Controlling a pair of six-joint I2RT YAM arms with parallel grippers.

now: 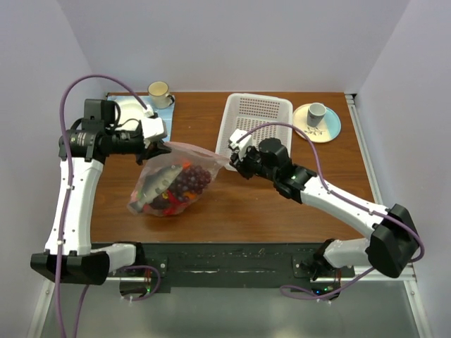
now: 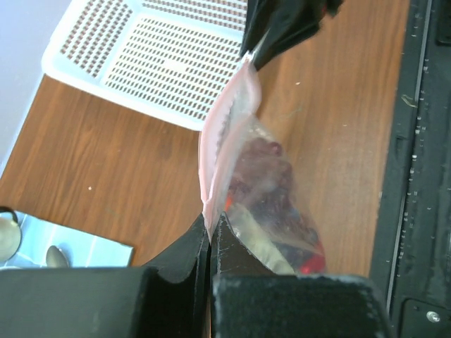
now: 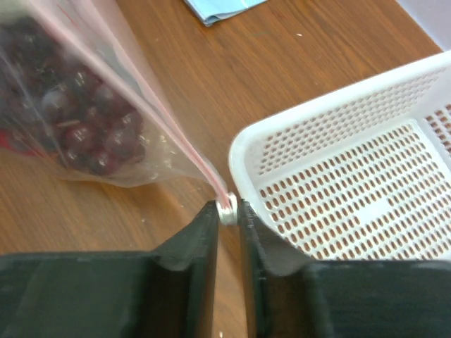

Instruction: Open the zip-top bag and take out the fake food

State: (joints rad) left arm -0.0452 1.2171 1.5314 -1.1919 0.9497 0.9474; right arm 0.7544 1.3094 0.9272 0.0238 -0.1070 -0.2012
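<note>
The clear zip-top bag [image 1: 173,183] hangs stretched between my two grippers above the table, its pink zip strip [image 2: 218,141] on top. Inside it I see fake food: dark purple grapes [image 1: 192,179], a grey-green piece [image 1: 156,182] and red bits [image 2: 313,264]. My left gripper [image 1: 161,146] is shut on the bag's left top corner [image 2: 209,227]. My right gripper [image 1: 232,160] is slightly open around the white zip slider [image 3: 227,209] at the bag's right end, next to the basket's rim.
A white perforated basket [image 1: 257,120] stands behind the right gripper. A cup on a light plate [image 1: 317,121] is at the back right. A cup [image 1: 159,90] and a plate on a blue cloth are at the back left.
</note>
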